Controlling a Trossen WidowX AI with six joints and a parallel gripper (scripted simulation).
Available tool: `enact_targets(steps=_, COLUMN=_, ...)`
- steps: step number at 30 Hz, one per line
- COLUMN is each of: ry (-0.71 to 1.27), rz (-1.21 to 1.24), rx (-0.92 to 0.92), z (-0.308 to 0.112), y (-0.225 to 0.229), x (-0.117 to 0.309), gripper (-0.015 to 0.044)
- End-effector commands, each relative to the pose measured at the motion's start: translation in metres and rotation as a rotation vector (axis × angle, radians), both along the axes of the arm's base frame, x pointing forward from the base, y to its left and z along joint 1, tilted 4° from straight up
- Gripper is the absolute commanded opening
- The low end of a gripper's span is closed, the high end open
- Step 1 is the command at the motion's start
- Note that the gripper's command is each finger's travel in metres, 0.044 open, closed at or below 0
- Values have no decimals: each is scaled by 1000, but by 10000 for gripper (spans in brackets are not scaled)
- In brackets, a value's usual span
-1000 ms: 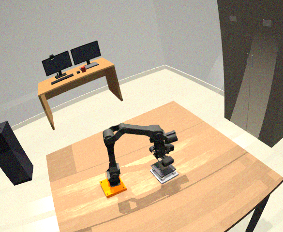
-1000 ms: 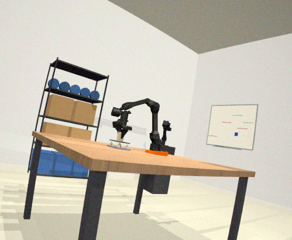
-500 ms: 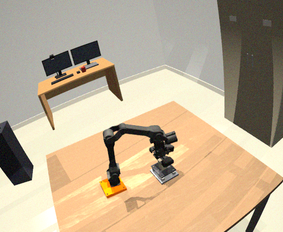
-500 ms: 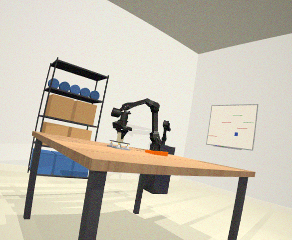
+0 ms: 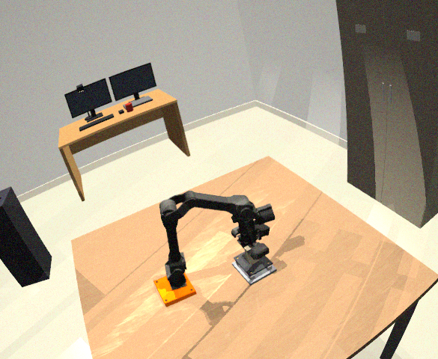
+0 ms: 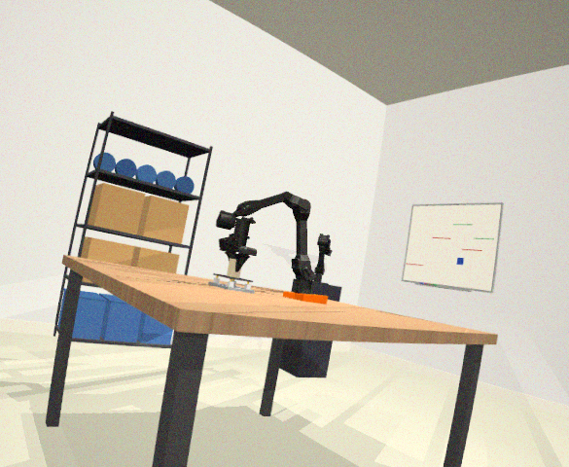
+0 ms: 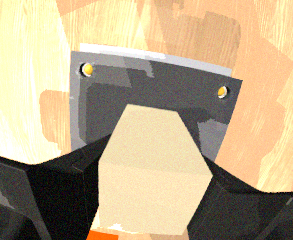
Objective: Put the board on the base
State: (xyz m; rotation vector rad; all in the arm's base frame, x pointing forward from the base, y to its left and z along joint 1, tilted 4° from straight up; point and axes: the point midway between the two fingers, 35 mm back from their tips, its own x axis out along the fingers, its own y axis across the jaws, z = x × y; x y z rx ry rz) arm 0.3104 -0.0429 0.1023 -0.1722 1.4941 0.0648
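My gripper (image 5: 249,250) (image 6: 233,262) (image 7: 148,143) is shut on the pale square handle (image 7: 153,200) of the black board (image 5: 254,268) (image 6: 244,279) (image 7: 151,82). The board is held handle side up, about level, over the grey base (image 5: 251,281) (image 6: 220,285) (image 7: 121,50). In the wrist view a gold pin (image 7: 88,69) shows in the far left hole and another pin (image 7: 222,92) in the far right hole. The exterior view shows a small gap between the board and the posts. The two near holes are hidden by the gripper and handle in the wrist view.
The arm stands on an orange mounting plate (image 5: 174,294) (image 6: 305,297) on the same wooden table (image 5: 327,278) (image 6: 254,313), to the left of the base in the top view. A desk with monitors, a cabinet and a shelf rack stand away from the table.
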Motion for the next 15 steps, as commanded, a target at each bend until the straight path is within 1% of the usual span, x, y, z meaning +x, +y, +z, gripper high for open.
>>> enact_targets(steps=1, ry=3, rz=-1, rx=0, z=-2, y=0, x=-1, gripper=0)
enact_targets(steps=15, ry=0, rz=0, rx=0, z=0, y=0, x=0, gripper=368)
